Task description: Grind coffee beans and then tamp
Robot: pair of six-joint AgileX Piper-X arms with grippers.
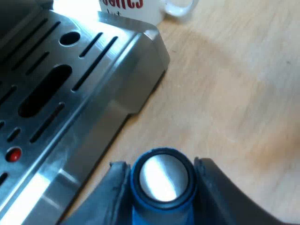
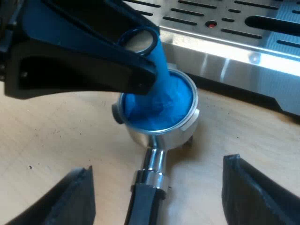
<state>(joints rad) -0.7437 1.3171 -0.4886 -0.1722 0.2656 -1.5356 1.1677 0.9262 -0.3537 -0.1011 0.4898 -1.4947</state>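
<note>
Left wrist view: the left gripper (image 1: 159,163) is clamped on the upper end of the blue tamper (image 1: 163,179), one black finger on each side of its round metal cap. Just beside it is the corner of the espresso machine's slotted steel drip tray (image 1: 93,89), standing on the wooden worktop (image 1: 234,93). A white mug (image 1: 133,9) with red lettering stands beyond the tray's far corner.

Right wrist view: the tamper's blue base sits inside the basket of the metal holder (image 2: 154,137). The holder lies on the worktop close to the drip tray's front edge, its dark handle (image 2: 143,206) pointing away from the machine. The right gripper (image 2: 157,164) hangs over that handle, fingers spread wide and touching nothing.
</note>
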